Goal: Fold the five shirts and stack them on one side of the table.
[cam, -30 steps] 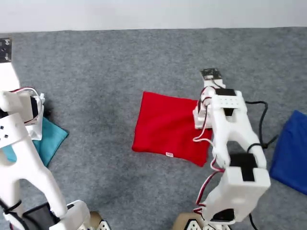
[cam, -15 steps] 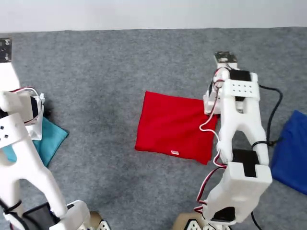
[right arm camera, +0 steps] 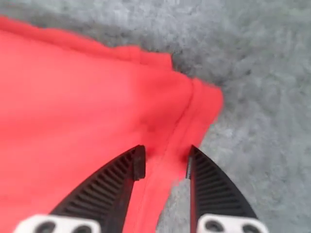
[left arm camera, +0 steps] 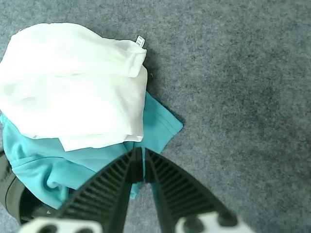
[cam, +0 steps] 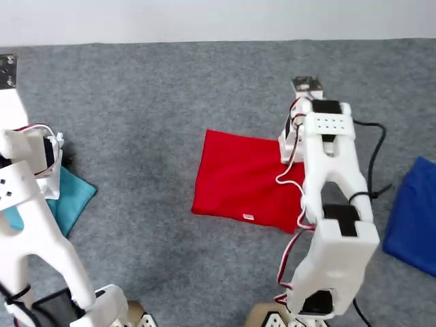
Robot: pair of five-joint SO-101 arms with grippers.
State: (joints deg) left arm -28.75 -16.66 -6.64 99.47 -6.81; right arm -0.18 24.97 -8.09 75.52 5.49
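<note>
Folded red fabric shirt [cam: 238, 180]: corner straddled by released right tool [right arm camera: 163, 158]; best closed with all layers seated. Left tool [left arm camera: 144, 154] hung clenched over white-and-teal shirt stack [left arm camera: 73, 92].

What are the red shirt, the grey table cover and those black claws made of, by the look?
The red shirt looks like soft matte knit cloth: it creases and has a stitched hem. The grey table cover seems felt or low carpet, fuzzy and speckled. The right gripper has fingers of black, ribbed, probably hard plastic.
</note>
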